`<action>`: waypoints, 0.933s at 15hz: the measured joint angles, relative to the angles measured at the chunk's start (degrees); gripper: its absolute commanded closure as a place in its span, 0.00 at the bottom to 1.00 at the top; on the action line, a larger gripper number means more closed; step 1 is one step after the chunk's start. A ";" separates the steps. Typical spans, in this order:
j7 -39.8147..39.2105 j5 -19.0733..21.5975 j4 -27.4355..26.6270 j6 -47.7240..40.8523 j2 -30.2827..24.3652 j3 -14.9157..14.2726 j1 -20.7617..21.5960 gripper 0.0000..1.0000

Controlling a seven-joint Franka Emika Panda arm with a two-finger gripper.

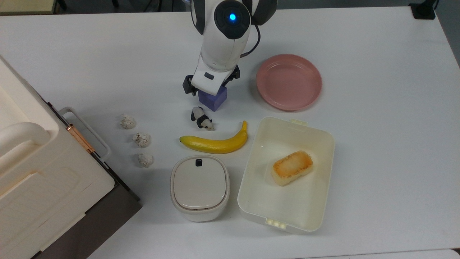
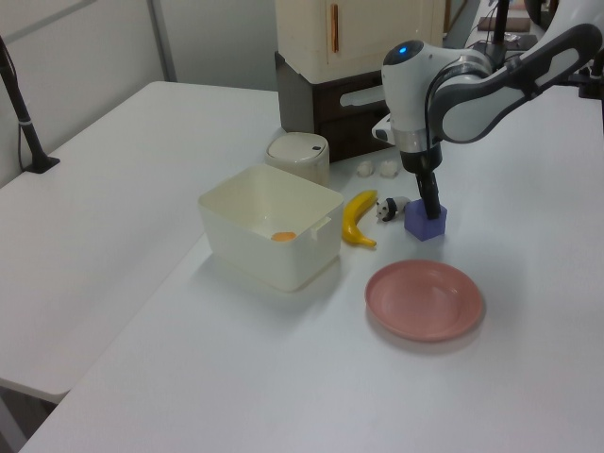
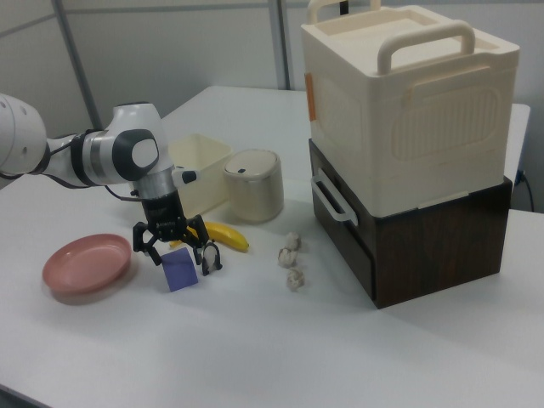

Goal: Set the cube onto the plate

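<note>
Your claw (image 3: 174, 251) is down over the cube (image 3: 179, 271), fingers spread wide on either side and not clamped. The cube sits on the white table (image 1: 377, 151), beside the pink plate (image 1: 289, 82) on the top view's left. No readable writing anywhere. A grey partition wall (image 3: 170, 51) stands behind.

Tool (image 1: 211, 90) low over purple cube (image 1: 215, 100), pink plate (image 1: 289, 82) apart on top view's right
</note>
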 measured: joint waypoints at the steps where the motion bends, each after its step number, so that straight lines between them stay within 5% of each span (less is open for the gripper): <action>1: -0.22 -0.06 -0.01 0.02 0.14 0.00 0.12 0.07; 14: -0.27 -0.53 -0.17 0.02 0.34 0.00 0.85 0.34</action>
